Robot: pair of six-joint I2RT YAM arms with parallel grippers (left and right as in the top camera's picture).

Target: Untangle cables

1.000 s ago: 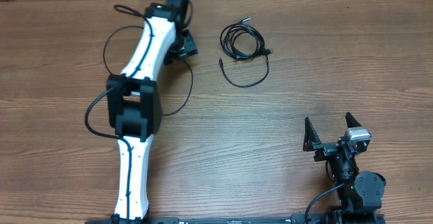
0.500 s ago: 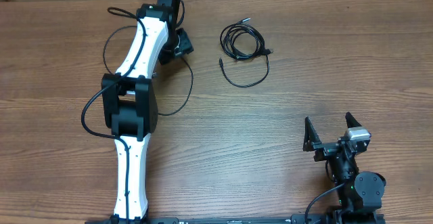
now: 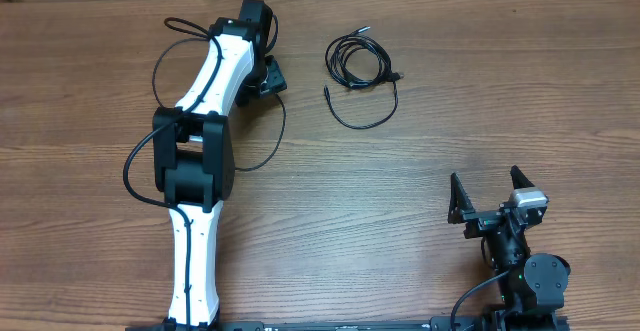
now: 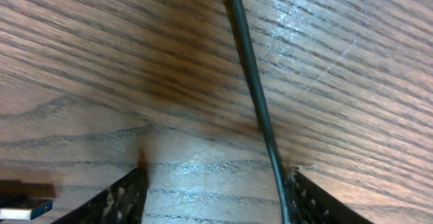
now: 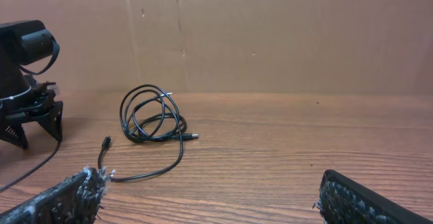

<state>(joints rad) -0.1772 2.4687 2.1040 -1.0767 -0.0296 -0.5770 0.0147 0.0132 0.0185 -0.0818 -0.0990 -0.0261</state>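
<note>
The cables (image 3: 357, 59) are thin black cords in a small coil at the table's far middle, with one loose loop (image 3: 365, 119) trailing toward me and ending in a small plug (image 3: 327, 92). In the right wrist view the coil (image 5: 152, 116) lies far ahead. My left gripper (image 3: 270, 75) is low over the wood, left of the coil and apart from it. It is open (image 4: 216, 178). A black cord (image 4: 254, 95) runs along the inside of its right finger (image 4: 318, 200); whether that cord is my arm's own wire I cannot tell. My right gripper (image 3: 486, 181) stands open and empty (image 5: 210, 183) at the near right.
The left arm (image 3: 200, 171) stretches from the near edge to the far left, its black wire (image 3: 270, 136) looping onto the table. A silver-blue plug (image 4: 24, 208) shows at the left wrist view's lower left. A cardboard wall (image 5: 270, 34) closes the far side.
The left wrist swung slightly left, then back a little to the right, and turned. The cables and the right arm have not moved.
</note>
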